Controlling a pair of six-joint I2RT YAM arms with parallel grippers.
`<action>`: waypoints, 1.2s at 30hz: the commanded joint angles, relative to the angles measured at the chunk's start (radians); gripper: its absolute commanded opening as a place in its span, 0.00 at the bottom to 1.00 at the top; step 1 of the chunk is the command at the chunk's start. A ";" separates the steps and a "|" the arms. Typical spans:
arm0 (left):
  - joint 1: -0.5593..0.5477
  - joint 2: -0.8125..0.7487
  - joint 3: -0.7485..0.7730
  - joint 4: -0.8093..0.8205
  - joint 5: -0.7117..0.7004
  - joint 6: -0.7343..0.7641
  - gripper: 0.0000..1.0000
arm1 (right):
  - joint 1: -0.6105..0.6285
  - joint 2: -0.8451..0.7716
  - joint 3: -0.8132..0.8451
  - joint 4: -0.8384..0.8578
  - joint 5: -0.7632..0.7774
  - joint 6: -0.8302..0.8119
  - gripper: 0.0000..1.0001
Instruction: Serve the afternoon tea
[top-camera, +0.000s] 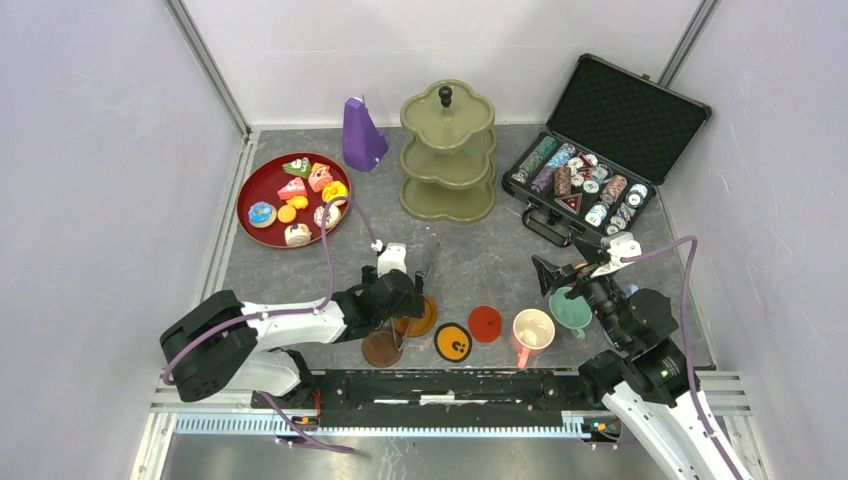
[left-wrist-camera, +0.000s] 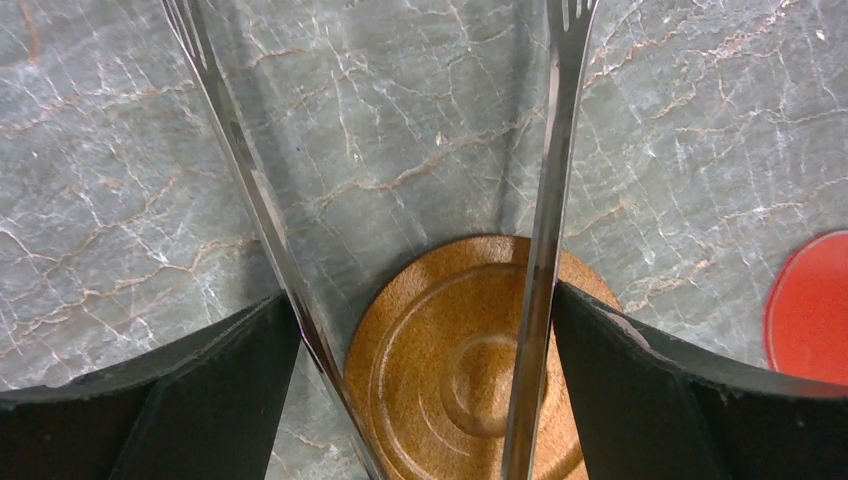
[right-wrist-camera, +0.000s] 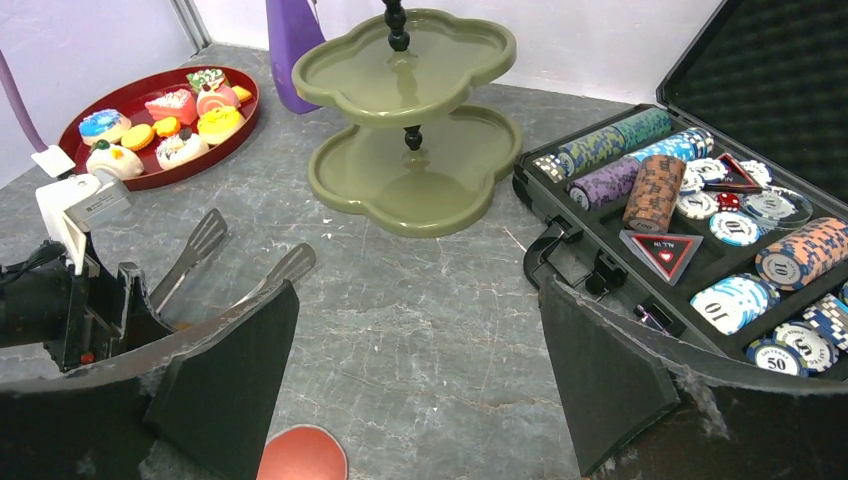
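1. From above: the left gripper (top-camera: 412, 298) hangs over the near-left tabletop (top-camera: 480, 250), above an amber coaster (top-camera: 420, 322). Metal tongs (top-camera: 430, 265) stick out of it toward the far side. A brown coaster (top-camera: 382, 348) lies just nearer. To the right sit a red coaster (top-camera: 485, 323), a pink mug (top-camera: 532, 330) and a teal mug (top-camera: 570, 310). The right gripper (top-camera: 572, 262) is just beyond the teal mug. Small cakes (top-camera: 310, 190) fill a red tray (top-camera: 258, 185) far left. The olive three-tier stand (top-camera: 448, 150) is far centre.
2. Left wrist: the jaws are wide, and the arms of the tongs sit between the pads, not pinched. The amber coaster is below, between the arms; the red coaster is at the right edge.
3. Right wrist: the jaws are spread wide over grey tabletop. The stand is ahead, the tray far left. An open chip case (right-wrist-camera: 680, 200) is on the right.
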 joint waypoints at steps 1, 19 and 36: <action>-0.029 0.044 0.025 0.043 -0.071 0.018 1.00 | -0.003 -0.002 -0.010 0.042 -0.007 0.016 0.98; -0.031 -0.057 0.125 -0.178 -0.081 0.052 0.77 | -0.003 0.014 -0.003 0.035 0.002 0.016 0.98; 0.338 0.018 0.521 -0.610 0.318 0.341 0.73 | -0.003 0.250 0.088 0.066 -0.006 0.006 0.98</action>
